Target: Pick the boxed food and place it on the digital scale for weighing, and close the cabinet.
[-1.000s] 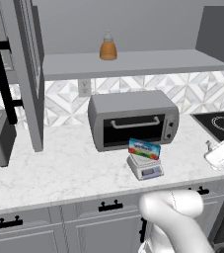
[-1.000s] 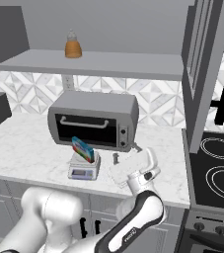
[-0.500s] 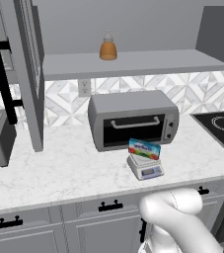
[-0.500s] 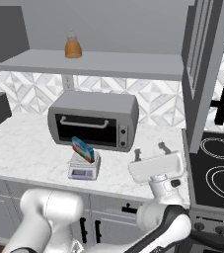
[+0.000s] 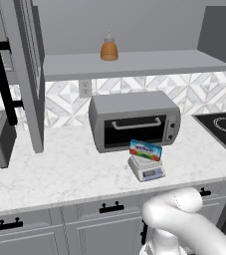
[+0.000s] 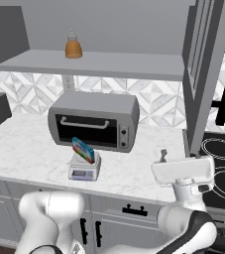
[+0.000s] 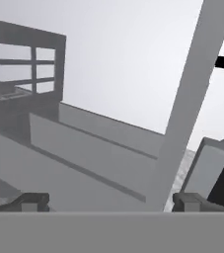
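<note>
The boxed food (image 5: 145,150) stands tilted on the digital scale (image 5: 146,169), on the counter (image 5: 59,174) before the toaster oven (image 5: 133,119). The gripper (image 7: 108,201), jaws wide and empty, faces the open cabinet (image 5: 27,74); its stiff door likely swings easily when pushed at its free edge.

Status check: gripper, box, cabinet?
Gripper open, empty. Box sitting tilted on the scale, in front of the toaster oven. Cabinet door open, not yet closed.
</note>
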